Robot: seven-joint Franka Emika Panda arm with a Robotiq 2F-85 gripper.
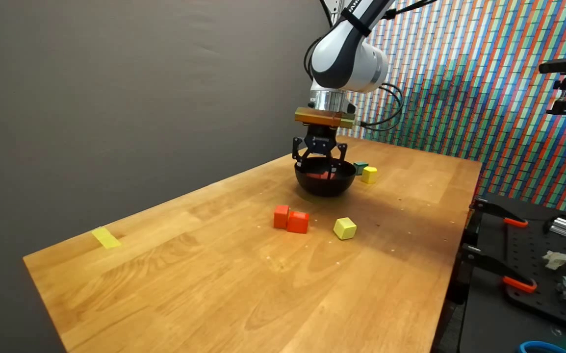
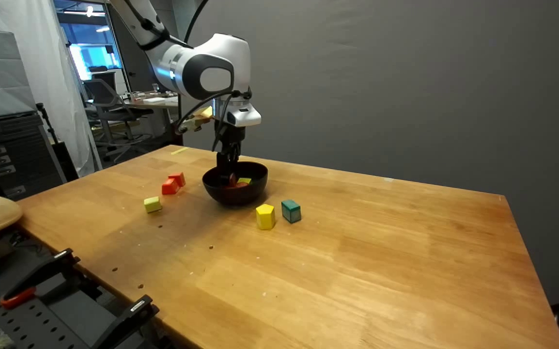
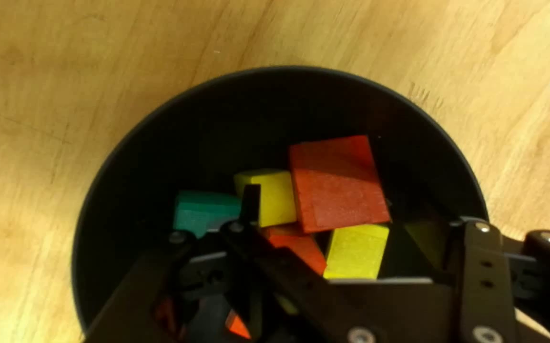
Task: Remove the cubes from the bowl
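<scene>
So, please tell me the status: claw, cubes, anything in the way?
Claw open, down in bowl. Cubes clustered inside, none visibly gripped. Crowding may hinder the grip.

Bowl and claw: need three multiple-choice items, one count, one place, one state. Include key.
1. How many red blocks lie on the table outside the bowl?
A. None
B. Four
C. Two

2. Where is the claw?
A. Over those red blocks
B. At the bowl
C. Beyond the table's edge

3. How does the bowl stand?
A. Upright
B. Upside down
C. On its side

Key:
1 C: both exterior views show just that close pair.
2 B: both exterior views show its lower end within the bowl's outline.
3 A: the wrist view looks into its open top, onto a yellow block inside.
</scene>
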